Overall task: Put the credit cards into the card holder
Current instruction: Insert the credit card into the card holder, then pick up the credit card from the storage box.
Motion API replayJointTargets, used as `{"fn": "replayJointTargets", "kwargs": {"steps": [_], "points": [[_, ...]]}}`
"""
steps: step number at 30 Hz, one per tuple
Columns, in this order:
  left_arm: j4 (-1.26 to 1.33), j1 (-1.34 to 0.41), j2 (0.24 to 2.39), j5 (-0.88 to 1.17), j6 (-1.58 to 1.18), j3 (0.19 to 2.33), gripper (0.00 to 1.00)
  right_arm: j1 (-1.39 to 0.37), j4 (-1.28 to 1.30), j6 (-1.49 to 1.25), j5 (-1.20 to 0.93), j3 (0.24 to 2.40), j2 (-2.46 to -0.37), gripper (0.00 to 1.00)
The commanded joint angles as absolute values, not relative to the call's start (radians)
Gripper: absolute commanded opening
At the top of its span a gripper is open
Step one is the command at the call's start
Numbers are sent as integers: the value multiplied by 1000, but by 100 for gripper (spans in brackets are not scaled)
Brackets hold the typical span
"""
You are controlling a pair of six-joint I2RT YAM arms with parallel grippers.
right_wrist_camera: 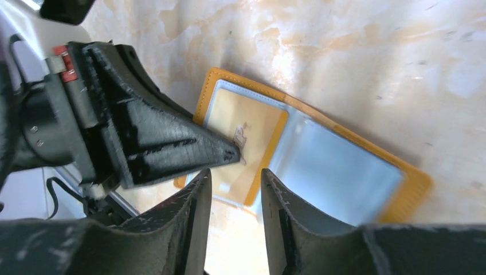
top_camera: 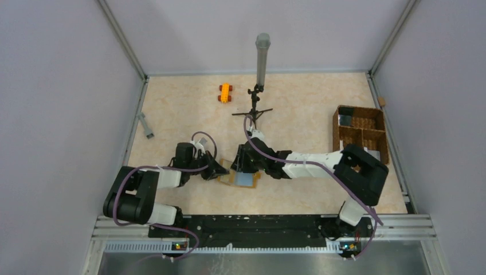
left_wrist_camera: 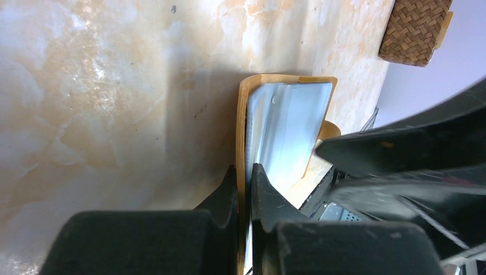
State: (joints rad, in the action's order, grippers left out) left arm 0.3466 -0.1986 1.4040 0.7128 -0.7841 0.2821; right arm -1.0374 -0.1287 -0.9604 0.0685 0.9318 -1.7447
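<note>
Left wrist view: the left hand (left_wrist_camera: pixel 243 175) is pressed together on the card holder (left_wrist_camera: pixel 247 109), pinching its orange cover at one edge. The right hand (right_wrist_camera: pixel 235 175), fingers spread with nothing between them, hovers just over the card holder's far edge, close beside the left hand. The card holder lies open on the counter (left_wrist_camera: pixel 103 114), with a pale blue card (right_wrist_camera: pixel 335 169) showing in one clear sleeve. Well beyond the card holder sits an orange toy car (top_camera: pixel 224 93); far to its right stands a wicker basket (top_camera: pixel 360 133)

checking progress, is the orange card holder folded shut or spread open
Spread open: the card holder lies with its clear inner sleeves showing, its edge pinched by the left end effector.
</note>
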Motion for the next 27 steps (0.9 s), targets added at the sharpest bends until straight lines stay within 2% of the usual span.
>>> {"fn": "replayJointTargets", "kwargs": {"steps": [1,8,14,17,22,27], "points": [[252,-181,1357,676,-714,333,0,-1025,62,-828,185,960,-1549,39],[23,-175,1228,500,-586,416,0,-810,462,-657,284,1010,-1340,49],[7,-173,1186,426,-559,417,0,-570,692,-569,367,1090,-1272,51],[5,-173,1179,408,-551,412,0,-453,729,-541,378,1098,-1238,56],[5,-173,1170,404,-552,408,0,-222,731,-522,296,1061,-1201,57],[5,-173,1164,406,-561,404,2,-117,705,-530,302,1008,-1196,58]]}}
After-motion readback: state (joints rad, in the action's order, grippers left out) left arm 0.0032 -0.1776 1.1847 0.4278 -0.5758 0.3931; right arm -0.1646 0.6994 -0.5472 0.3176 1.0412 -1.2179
